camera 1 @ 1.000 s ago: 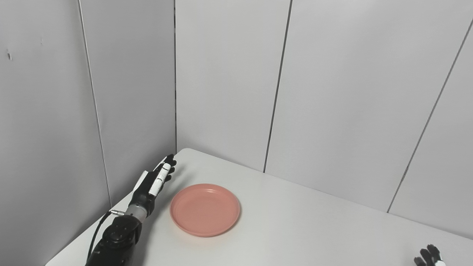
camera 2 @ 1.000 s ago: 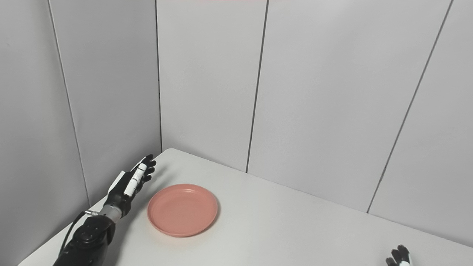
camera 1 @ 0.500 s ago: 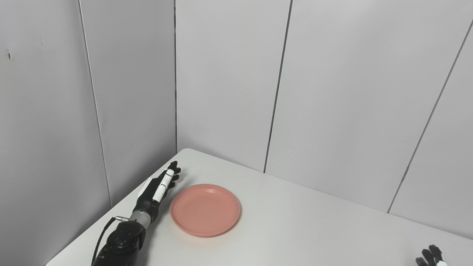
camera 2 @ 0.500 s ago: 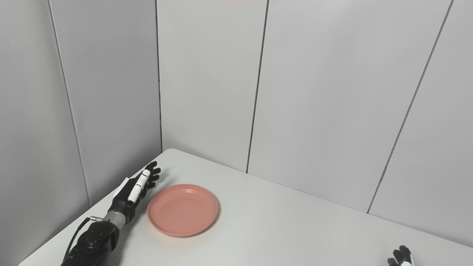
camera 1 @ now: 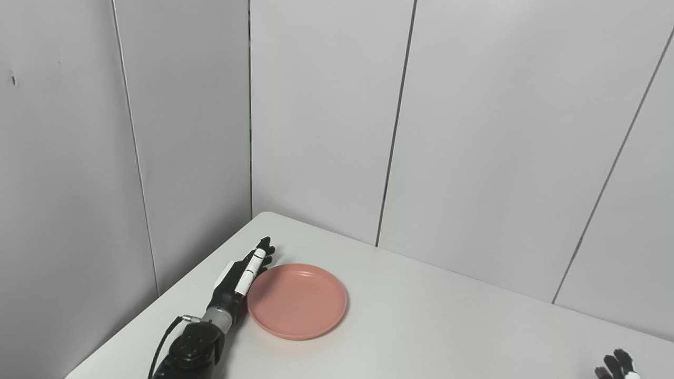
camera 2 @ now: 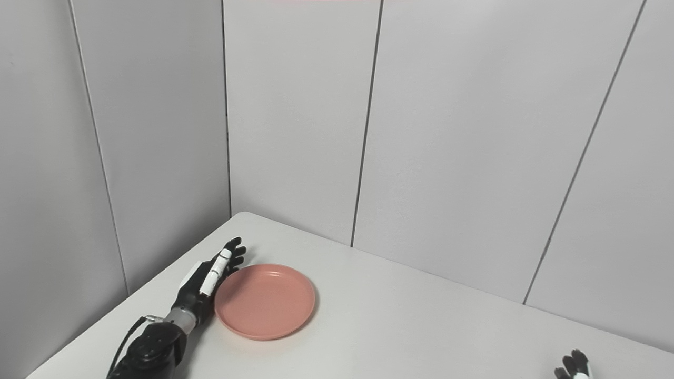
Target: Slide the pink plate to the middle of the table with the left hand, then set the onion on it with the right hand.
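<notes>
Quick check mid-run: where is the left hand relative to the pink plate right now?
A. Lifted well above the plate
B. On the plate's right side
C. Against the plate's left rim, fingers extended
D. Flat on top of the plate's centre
C: the left hand is held above the table with fingers straight, pressed against the left rim of the pink plate.

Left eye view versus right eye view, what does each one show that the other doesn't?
Only the left eye view shows a small dark mark high on the left wall. The right eye view shows nothing extra. Both show the left hand flat against the plate on the table, and the right hand's fingertips at the bottom edge. No onion appears.
</notes>
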You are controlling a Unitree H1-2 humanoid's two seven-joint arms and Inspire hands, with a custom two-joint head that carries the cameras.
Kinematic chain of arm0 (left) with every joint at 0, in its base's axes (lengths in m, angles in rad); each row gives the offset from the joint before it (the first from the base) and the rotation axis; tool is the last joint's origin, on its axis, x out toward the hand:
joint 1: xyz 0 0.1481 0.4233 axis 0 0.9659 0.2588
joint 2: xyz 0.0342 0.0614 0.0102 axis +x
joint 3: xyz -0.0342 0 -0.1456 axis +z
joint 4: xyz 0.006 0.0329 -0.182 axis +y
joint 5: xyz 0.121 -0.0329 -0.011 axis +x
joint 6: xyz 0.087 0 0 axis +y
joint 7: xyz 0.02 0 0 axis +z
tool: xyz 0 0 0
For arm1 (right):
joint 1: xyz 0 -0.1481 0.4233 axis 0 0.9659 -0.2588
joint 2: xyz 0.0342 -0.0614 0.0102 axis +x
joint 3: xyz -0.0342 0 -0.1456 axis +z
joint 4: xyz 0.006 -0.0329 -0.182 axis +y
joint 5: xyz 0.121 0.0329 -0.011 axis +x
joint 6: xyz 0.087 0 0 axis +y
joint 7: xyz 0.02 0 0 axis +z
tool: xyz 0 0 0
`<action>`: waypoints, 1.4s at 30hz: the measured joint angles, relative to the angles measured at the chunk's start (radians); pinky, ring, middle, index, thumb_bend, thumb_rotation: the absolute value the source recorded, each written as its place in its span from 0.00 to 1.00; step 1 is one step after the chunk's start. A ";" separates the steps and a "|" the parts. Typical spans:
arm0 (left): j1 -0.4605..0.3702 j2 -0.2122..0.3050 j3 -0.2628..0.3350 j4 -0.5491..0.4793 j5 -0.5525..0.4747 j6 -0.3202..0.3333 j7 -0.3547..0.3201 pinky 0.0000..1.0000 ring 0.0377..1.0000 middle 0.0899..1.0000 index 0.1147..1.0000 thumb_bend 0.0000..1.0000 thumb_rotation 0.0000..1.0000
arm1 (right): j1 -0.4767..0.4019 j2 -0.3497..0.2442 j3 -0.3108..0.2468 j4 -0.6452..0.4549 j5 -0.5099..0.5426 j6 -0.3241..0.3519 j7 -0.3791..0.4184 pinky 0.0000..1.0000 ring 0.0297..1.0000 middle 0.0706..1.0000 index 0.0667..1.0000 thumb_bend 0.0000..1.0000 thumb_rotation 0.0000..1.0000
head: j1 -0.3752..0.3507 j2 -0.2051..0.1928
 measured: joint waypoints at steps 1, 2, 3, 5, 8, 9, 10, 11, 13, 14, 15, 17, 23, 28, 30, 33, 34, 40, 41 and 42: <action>0.000 -0.001 -0.002 0.000 0.000 0.000 -0.001 0.97 0.95 0.95 0.94 0.58 1.00 | 0.000 0.000 0.000 -0.001 0.000 0.002 0.000 1.00 1.00 1.00 1.00 0.32 1.00 | 0.000 0.000; 0.000 -0.001 -0.004 0.000 -0.001 0.000 -0.002 0.97 0.95 0.95 0.94 0.57 1.00 | 0.000 0.000 0.000 -0.005 0.000 0.008 -0.001 1.00 1.00 1.00 1.00 0.32 1.00 | -0.002 0.000; 0.000 -0.002 -0.006 0.000 -0.001 0.000 -0.004 0.97 0.95 0.95 0.94 0.58 1.00 | 0.001 0.000 0.000 -0.007 0.000 0.010 -0.002 1.00 1.00 1.00 1.00 0.31 1.00 | -0.003 0.002; 0.000 -0.003 -0.010 0.000 -0.001 -0.001 -0.005 0.97 0.95 0.95 0.94 0.59 1.00 | 0.001 0.001 0.001 -0.010 -0.001 0.012 -0.004 1.00 1.00 1.00 1.00 0.31 1.00 | -0.008 0.002; 0.000 -0.003 -0.014 0.000 0.000 -0.001 -0.005 0.98 0.96 0.95 0.94 0.60 1.00 | 0.002 0.004 0.000 -0.011 0.002 0.015 -0.004 1.00 1.00 1.00 1.00 0.31 1.00 | -0.011 0.003; 0.000 -0.003 -0.016 0.000 0.000 0.000 -0.006 0.99 0.96 0.95 0.95 0.61 1.00 | 0.002 0.006 0.001 -0.011 0.002 0.017 -0.004 1.00 1.00 1.00 1.00 0.30 1.00 | -0.011 0.003; 0.000 -0.003 -0.017 0.000 -0.001 0.000 -0.008 1.00 0.97 0.96 0.95 0.61 1.00 | 0.002 0.006 0.004 -0.011 0.000 0.019 -0.004 1.00 1.00 1.00 1.00 0.28 1.00 | -0.014 0.003; 0.000 -0.003 -0.020 0.000 -0.001 0.001 -0.012 1.00 0.97 0.96 0.95 0.63 1.00 | 0.002 0.005 0.008 -0.013 -0.003 0.022 -0.003 1.00 1.00 1.00 1.00 0.23 1.00 | -0.017 0.005; 0.000 -0.003 -0.025 0.000 -0.001 0.001 -0.014 1.00 0.98 0.96 0.96 0.63 1.00 | 0.002 0.000 0.018 -0.025 -0.007 0.027 0.001 1.00 1.00 1.00 1.00 0.15 1.00 | -0.023 0.005; 0.000 -0.003 -0.026 0.000 -0.002 0.002 -0.014 1.00 0.97 0.96 0.96 0.63 1.00 | 0.002 -0.003 0.022 -0.035 -0.009 0.027 0.004 1.00 1.00 1.00 1.00 0.13 1.00 | -0.026 0.006; 0.000 -0.003 -0.027 0.000 -0.002 0.002 -0.014 1.00 0.97 0.96 0.96 0.64 1.00 | 0.001 -0.005 0.025 -0.044 -0.011 0.027 0.006 1.00 1.00 1.00 1.00 0.12 1.00 | -0.026 0.006; -0.001 -0.003 -0.032 0.001 -0.002 0.001 -0.014 0.98 0.96 0.96 0.95 0.63 1.00 | 0.001 -0.007 0.026 -0.052 -0.018 0.027 0.007 1.00 1.00 1.00 1.00 0.11 1.00 | -0.032 0.008; -0.002 -0.003 -0.038 0.005 -0.018 -0.004 -0.021 0.94 0.94 0.94 0.94 0.63 1.00 | 0.001 -0.003 0.028 -0.056 -0.024 0.027 0.006 1.00 1.00 1.00 1.00 0.08 1.00 | -0.052 0.012; -0.002 -0.005 -0.050 0.004 -0.023 -0.003 -0.021 0.95 0.94 0.94 0.93 0.63 1.00 | 0.002 0.005 0.029 -0.062 -0.027 0.035 -0.007 1.00 1.00 1.00 1.00 0.08 1.00 | -0.064 0.015; -0.003 -0.006 -0.054 0.004 -0.023 -0.004 -0.021 0.94 0.94 0.94 0.93 0.64 1.00 | 0.002 0.011 0.029 -0.069 -0.026 0.047 -0.014 1.00 1.00 1.00 1.00 0.09 1.00 | -0.074 0.018; -0.004 -0.006 -0.060 0.004 -0.026 -0.005 -0.024 0.94 0.94 0.94 0.93 0.63 1.00 | 0.002 0.017 0.030 -0.070 -0.032 0.058 -0.021 1.00 1.00 1.00 1.00 0.10 1.00 | -0.089 0.025; -0.004 -0.006 -0.062 0.004 -0.029 -0.005 -0.027 0.94 0.94 0.94 0.93 0.63 1.00 | 0.002 0.018 0.030 -0.070 -0.037 0.058 -0.023 1.00 1.00 1.00 1.00 0.10 1.00 | -0.094 0.026; -0.004 -0.015 -0.075 -0.003 -0.031 0.002 -0.030 0.96 0.95 0.93 0.93 0.63 1.00 | 0.002 0.021 0.030 -0.064 -0.039 0.057 -0.026 1.00 1.00 1.00 1.00 0.12 1.00 | -0.114 0.032; -0.004 -0.020 -0.077 -0.005 -0.031 0.004 -0.030 0.96 0.94 0.93 0.93 0.63 1.00 | 0.002 0.021 0.030 -0.059 -0.039 0.057 -0.026 1.00 1.00 1.00 1.00 0.12 1.00 | -0.124 0.032; -0.004 -0.024 -0.079 -0.005 -0.031 0.004 -0.030 0.97 0.95 0.94 0.93 0.62 1.00 | 0.002 0.021 0.030 -0.054 -0.039 0.057 -0.025 1.00 1.00 1.00 1.00 0.14 1.00 | -0.135 0.034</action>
